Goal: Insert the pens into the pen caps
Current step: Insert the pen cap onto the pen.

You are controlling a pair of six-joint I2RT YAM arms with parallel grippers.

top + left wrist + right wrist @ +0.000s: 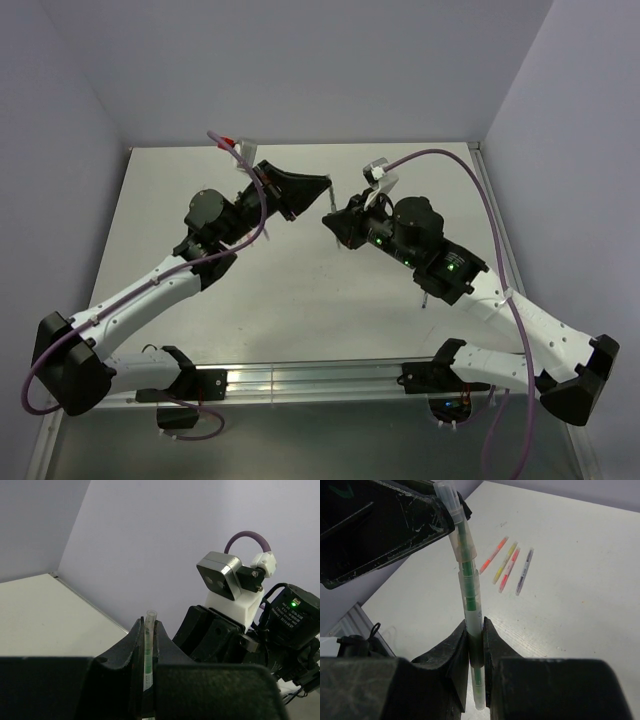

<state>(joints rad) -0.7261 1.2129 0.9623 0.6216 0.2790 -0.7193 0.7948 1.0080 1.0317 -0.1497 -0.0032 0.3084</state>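
The pale, matte table [580, 550] carries four pens lying flat and nearly parallel. Taking the yellow pen [504, 563] as the mark, the orange pen [493, 555] lies just beside it on one side. The red-pink pen [509, 569] lies close on the other side, with the grey pen [524, 571] just beyond that.

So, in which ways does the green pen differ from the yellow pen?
The green pen is held off the table, gripped by the right gripper and left gripper; the yellow pen lies flat on the table, untouched. The green pen looks clear with a green core; the yellow pen looks plain yellow. Both are thin stick pens.
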